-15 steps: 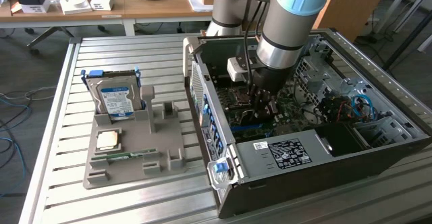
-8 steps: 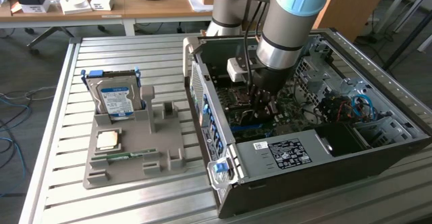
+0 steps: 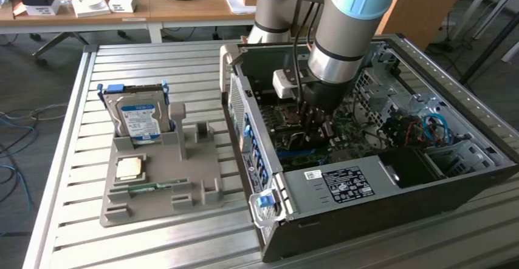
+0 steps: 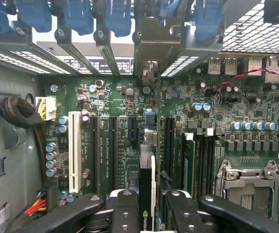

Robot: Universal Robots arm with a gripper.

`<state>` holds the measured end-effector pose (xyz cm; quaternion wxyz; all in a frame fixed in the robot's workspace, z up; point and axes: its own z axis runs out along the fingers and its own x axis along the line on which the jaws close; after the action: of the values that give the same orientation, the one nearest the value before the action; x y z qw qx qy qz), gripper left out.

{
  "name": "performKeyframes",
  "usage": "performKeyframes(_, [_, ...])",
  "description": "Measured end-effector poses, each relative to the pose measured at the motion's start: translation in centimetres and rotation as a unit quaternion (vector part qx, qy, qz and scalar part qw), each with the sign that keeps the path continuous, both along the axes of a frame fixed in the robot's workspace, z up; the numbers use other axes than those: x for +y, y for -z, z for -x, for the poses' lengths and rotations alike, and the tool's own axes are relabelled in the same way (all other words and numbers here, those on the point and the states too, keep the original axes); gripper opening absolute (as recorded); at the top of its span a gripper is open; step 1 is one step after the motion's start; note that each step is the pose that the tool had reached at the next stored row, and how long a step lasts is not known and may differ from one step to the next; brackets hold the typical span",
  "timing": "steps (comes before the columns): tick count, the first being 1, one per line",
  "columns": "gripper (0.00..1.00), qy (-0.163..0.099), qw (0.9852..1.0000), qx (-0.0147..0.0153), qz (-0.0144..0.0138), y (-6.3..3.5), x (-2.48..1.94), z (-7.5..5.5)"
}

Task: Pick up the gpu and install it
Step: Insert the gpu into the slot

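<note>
Between the two black fingers [image 4: 125, 213] of the gripper [image 4: 151, 208] sits the gpu [image 4: 148, 184], seen edge-on as a thin dark strip with a pale line along it. The jaws stand under a third open, pressed against the card from both sides, so the card is held. It hangs over the green motherboard [image 4: 130, 97], running parallel to the expansion slots. The long white slot [image 4: 74, 150] lies off to one side of it and the metal-framed processor socket [image 4: 249, 182] to the other. Whether its lower edge touches the board cannot be told. Past the far end of the card, a row of blue clips [image 4: 76, 14] lines the case's rear wall.

From the exterior view, the gripper [image 3: 312, 120] is deep inside the open computer case [image 3: 389, 160]. The arm [image 3: 341, 44] comes down into it almost vertically, wrist pointing straight at the board.

Outside the case, toward the exterior view's left, a grey holder [image 3: 162, 178] rests on the slatted metal table [image 3: 162, 238]. A hard drive [image 3: 140, 120] stands upright in it, and a small green memory stick [image 3: 150, 188] stands on its long edge in it.
</note>
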<state>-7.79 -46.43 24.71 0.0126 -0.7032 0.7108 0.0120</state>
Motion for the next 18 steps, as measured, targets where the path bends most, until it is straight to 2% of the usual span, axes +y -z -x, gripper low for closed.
performKeyframes(16, [0.26, 0.0, 1.0, -0.0002, -0.0002, -0.14, 0.0, 0.0])
performKeyframes(18, [0.26, 0.0, 1.0, -0.0011, -0.002, -0.15, -0.01, 0.0])
